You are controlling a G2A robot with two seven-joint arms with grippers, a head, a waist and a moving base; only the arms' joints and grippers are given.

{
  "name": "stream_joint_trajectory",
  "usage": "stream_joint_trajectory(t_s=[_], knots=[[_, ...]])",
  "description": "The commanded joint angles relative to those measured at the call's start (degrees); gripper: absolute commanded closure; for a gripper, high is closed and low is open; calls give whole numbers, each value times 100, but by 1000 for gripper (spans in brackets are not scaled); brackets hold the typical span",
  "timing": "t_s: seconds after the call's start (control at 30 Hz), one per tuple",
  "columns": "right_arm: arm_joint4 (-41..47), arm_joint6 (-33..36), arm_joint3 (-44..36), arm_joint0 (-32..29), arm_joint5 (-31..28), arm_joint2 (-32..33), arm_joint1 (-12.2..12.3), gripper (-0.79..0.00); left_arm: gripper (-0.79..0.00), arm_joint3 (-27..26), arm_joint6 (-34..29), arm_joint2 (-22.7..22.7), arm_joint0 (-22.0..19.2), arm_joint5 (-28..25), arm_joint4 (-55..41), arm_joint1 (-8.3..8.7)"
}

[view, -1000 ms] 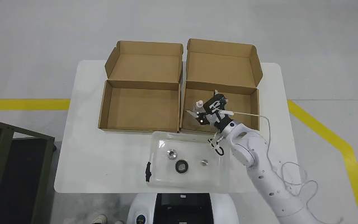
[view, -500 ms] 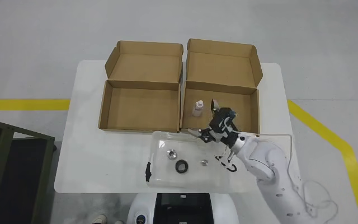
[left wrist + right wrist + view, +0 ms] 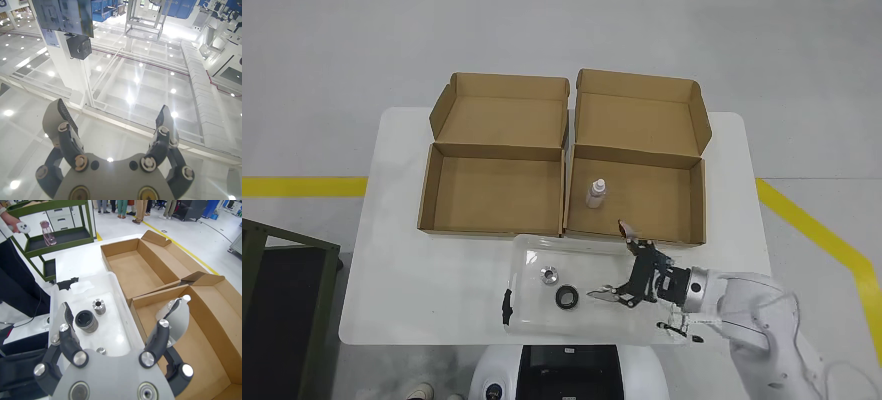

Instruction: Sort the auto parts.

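Metal parts lie in the clear tray [image 3: 530, 312] on the counter [image 3: 402, 250]: a dark ring [image 3: 567, 297], a silver bit [image 3: 550, 273] and a small cap [image 3: 101, 350]. White bottle [image 3: 595, 192] stands in the right box [image 3: 677, 205]. Right jaws are wide apart over the tray; left jaws are apart too

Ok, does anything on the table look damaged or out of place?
Only the clear tray: a ragged black patch on its end rim looks like torn tape or a broken clip; I cannot tell which. Nothing looks spilled.

Left claw [image 3: 112, 103], right claw [image 3: 125, 301]: both agape
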Motion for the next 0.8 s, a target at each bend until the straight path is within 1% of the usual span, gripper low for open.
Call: stream_joint_trajectory(t_s=[0.0,0.07,0.13,0.3,0.43,0.47,0.5,0.57,0.63,0.77], knots=[[-122,70,-34,-98,-232,53,37,-785,-785,0,0,0,0,0,0,0],[-357,218,-59,-193,-431,91,76,-785,-785,0,0,0,0,0,0,0],[-381,186,-34,-292,-515,102,99,-785,-785,0,0,0,0,0,0,0],[-604,293,-5,-431,-594,105,153,-785,-785,0,0,0,0,0,0,0],[-746,303,52,-470,-528,33,178,-785,-785,0,0,0,0,0,0,0],[-777,303,67,-470,-511,14,184,-770,-785,0,0,0,0,0,0,0],[-809,306,81,-466,-497,-6,189,-690,-785,0,0,0,0,0,0,0],[-866,307,107,-453,-447,-37,200,-674,-785,0,0,0,0,0,0,0],[-900,296,135,-437,-420,-61,211,-680,-785,0,0,0,0,0,0,0],[-1043,338,133,-388,-410,-112,237,-628,-785,0,0,0,0,0,0,0]])
